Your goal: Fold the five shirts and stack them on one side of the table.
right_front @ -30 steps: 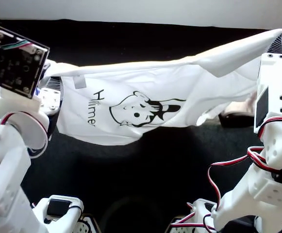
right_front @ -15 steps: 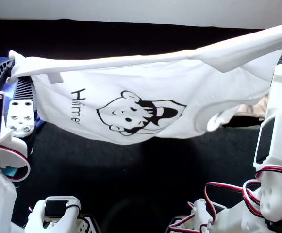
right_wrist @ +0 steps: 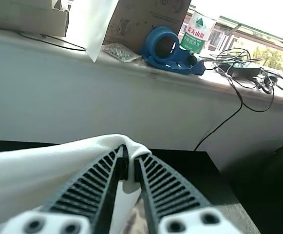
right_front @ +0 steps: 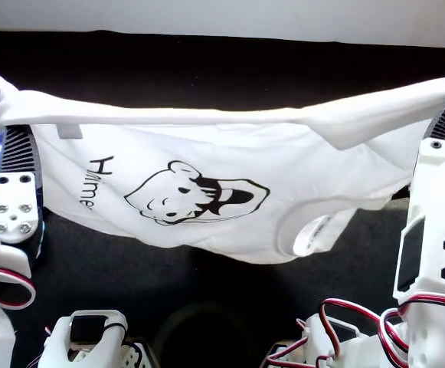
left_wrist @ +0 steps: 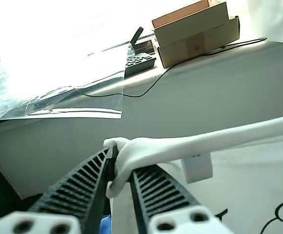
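Judged early. Holding one shirt (right_front: 207, 176) stretched in the air above the worktop (right_front: 230, 307), clamped at one corner by left gripper (left_wrist: 121, 163), at the other by right gripper (right_wrist: 130, 153). Not yet folded; probably folding, stacking and more shirts to come.

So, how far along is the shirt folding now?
Done: how many shirts are already folded I cannot tell. In hand: the white shirt hangs stretched above the black table, left jaws and right jaws each shut on a top corner. Remaining: lay it down, fold it, stack it.
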{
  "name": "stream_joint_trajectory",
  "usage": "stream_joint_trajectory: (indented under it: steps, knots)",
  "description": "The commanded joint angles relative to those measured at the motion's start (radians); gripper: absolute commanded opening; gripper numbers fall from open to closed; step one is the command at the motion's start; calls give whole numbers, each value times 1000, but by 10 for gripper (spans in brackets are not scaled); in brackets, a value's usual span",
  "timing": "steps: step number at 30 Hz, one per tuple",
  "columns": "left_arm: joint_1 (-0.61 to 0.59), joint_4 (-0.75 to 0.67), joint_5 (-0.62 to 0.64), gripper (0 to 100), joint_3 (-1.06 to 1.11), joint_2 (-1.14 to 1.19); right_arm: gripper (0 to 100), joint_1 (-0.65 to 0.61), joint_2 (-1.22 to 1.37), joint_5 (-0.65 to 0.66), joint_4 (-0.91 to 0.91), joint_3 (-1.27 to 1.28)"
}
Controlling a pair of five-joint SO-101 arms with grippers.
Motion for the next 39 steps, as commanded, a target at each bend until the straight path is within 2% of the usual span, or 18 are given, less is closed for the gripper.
stream_joint_trajectory:
  steps: [1,4,11,18,20,25,28,39]
  knots:
    - [-10,-6,31,8,28,5,6,16,21,5,50,-12]
    - [-5,-9,43,8,82,5,6,18,25,8,47,15]
    - [119,-2,43,8,90,-1,6,22,22,8,56,15]
    - [134,-2,43,8,88,-4,6,209,1,11,61,7]
    - [136,-2,43,8,88,-4,6,229,-27,12,36,7]
    - [137,-3,43,8,88,-4,6,236,-105,14,-64,7]
    - [137,-5,43,8,88,-4,6,231,-140,63,-96,13]
    - [137,12,87,8,96,-2,6,228,-101,80,-16,10]
